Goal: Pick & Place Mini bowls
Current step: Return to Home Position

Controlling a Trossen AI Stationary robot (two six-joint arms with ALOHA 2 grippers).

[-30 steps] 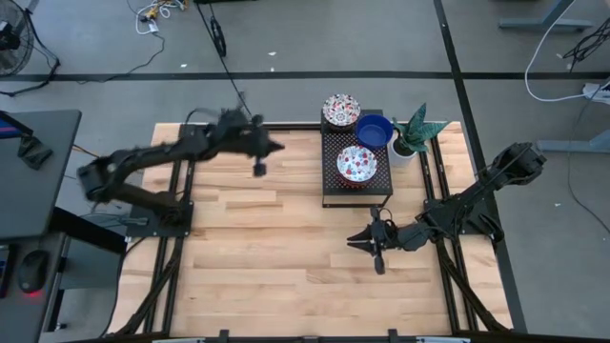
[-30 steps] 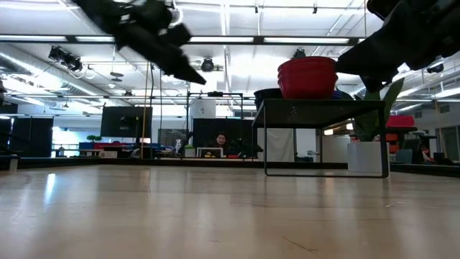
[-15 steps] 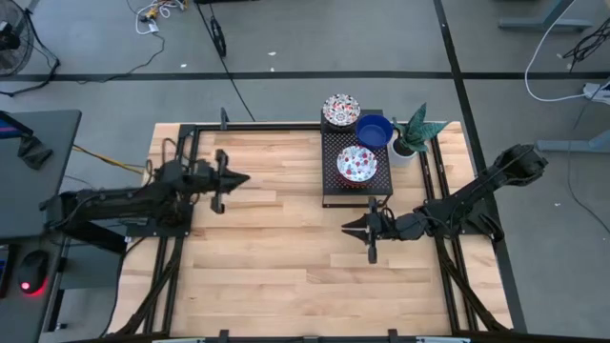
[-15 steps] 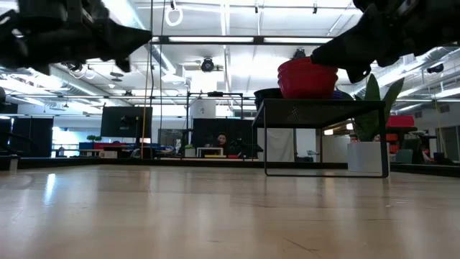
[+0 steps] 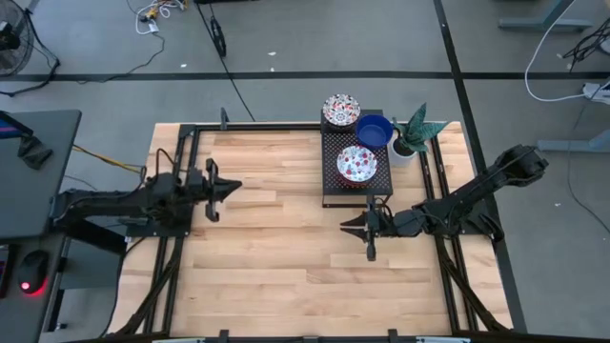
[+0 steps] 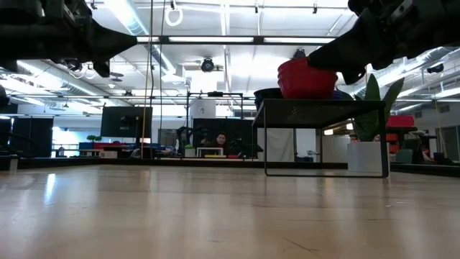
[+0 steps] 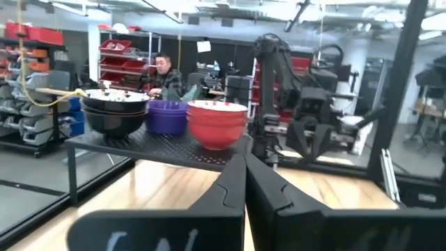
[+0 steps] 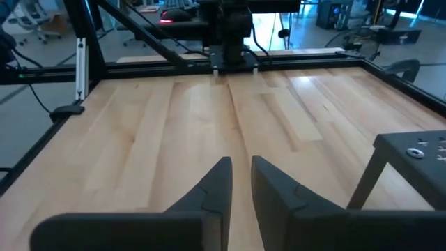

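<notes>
**Presently: bowls on shelf, both grippers empty**

The mini bowls (image 5: 356,164) are sitting in three groups on the black mesh shelf (image 5: 333,193) at the far right of the table (image 5: 267,257): two patterned stacks and a blue one between them. A potted plant (image 5: 412,133) is standing just right of the shelf. The left gripper (image 5: 234,188) is hanging over the table's left side, fingers pressed together, gripping nothing. The right gripper (image 5: 349,227) is hovering just near of the shelf, pointing left, its fingers (image 8: 221,183) standing a sliver apart and gripping nothing.

Bright ceiling lights (image 6: 215,39) backlight the low view; table (image 6: 230,216) shows soft sheen.
</notes>
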